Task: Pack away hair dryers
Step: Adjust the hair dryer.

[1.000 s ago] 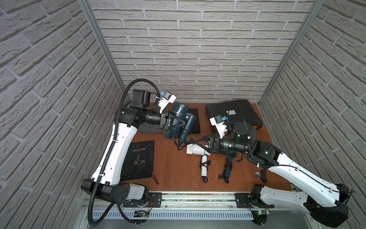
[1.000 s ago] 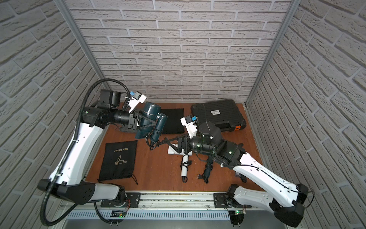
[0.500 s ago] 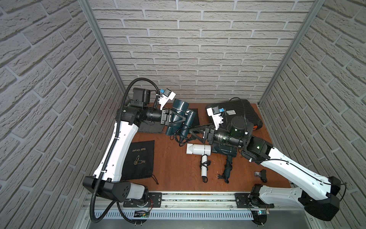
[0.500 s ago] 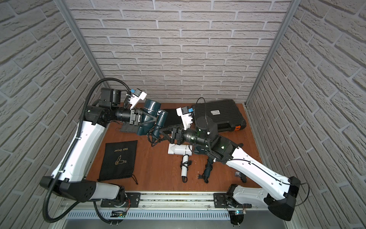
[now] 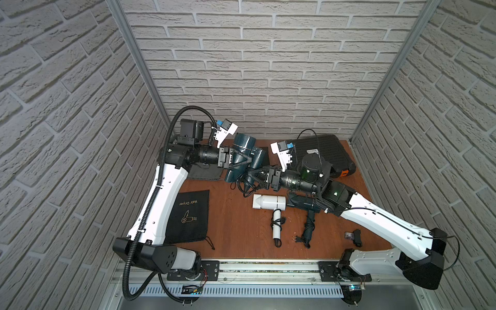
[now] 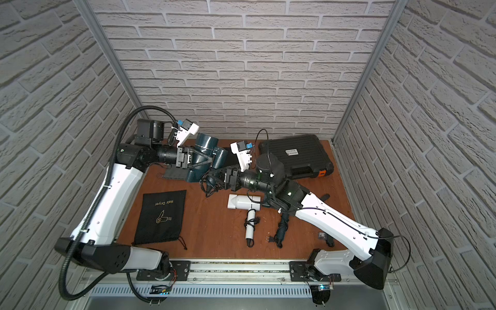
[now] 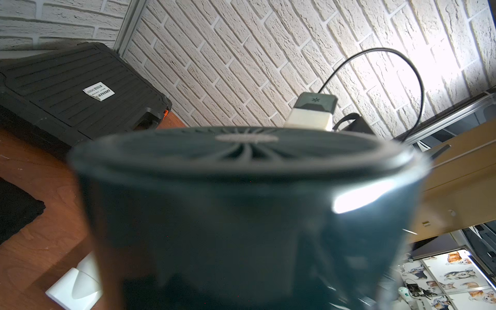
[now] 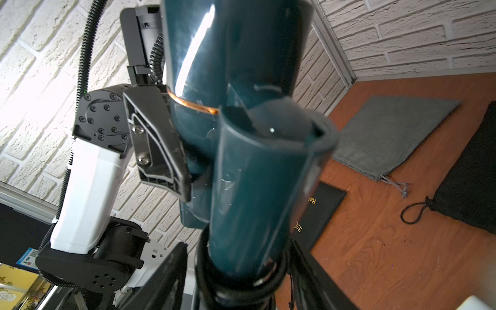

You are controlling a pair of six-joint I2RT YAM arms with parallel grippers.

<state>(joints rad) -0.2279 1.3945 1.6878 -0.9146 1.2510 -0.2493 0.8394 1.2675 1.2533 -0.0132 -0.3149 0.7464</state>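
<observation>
My left gripper [image 5: 248,160] [image 6: 210,159] is shut on the barrel of a dark teal hair dryer [image 5: 243,150] [image 6: 206,150] and holds it above the table's back. Its rear grille [image 7: 241,188] fills the left wrist view and hides the jaws. My right gripper [image 5: 249,177] [image 8: 241,281] is open around that dryer's cord-wrapped handle [image 8: 263,188], with a gap showing at one finger [image 8: 166,276]. A white hair dryer [image 5: 269,201] [image 6: 243,201] lies mid-table. Another teal hair dryer [image 5: 308,228] [image 6: 283,225] lies partly under my right arm.
A ribbed black hard case [image 5: 324,153] [image 7: 67,94] stands at the back right. A black "Hair Dryer" pouch [image 5: 188,217] lies front left. A grey pouch [image 8: 389,134] and another black pouch [image 8: 469,174] lie at the back. A small dark item [image 5: 354,236] sits front right.
My right gripper has swung from above the white dryer back and left to the held dryer's handle, its jaws narrowing. The left arm has shifted the dryer slightly.
</observation>
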